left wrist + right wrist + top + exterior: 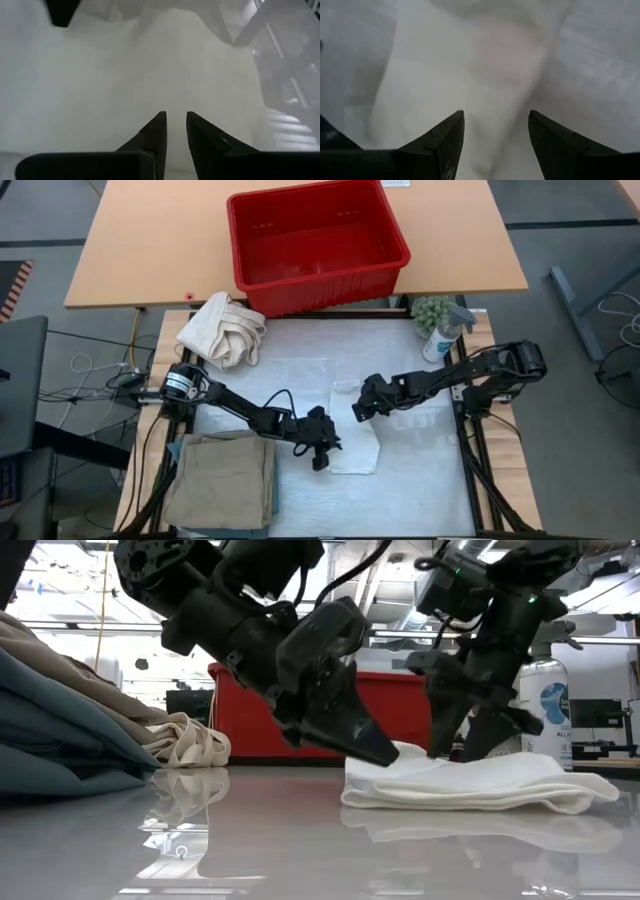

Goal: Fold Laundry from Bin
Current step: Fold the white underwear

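The small white cloth (356,442) lies folded flat at mid-table, also shown in the low view (470,785). My left gripper (333,445) slants down at the cloth's left edge, its fingers (176,125) only a narrow gap apart with nothing between them. Over the cloth's far end my right gripper (357,412) points steeply down, partly open (496,130). The red bin (315,240) stands on the wooden table beyond. Tan trousers (222,478) lie folded on a teal garment at the near left. My left gripper has its fingertips (385,754) right at the left edge of the cloth (405,762); whether they touch it I cannot tell. My right gripper's fingers (445,735) go down behind the cloth's far side, which hides their tips, so touch cannot be told.
A cream bundled canvas cloth (222,330) lies at the far left of the work surface. A spray bottle (440,338) and a small green plant (432,310) stand at the far right. Bare surface lies to the right of the white cloth and nearer than it.
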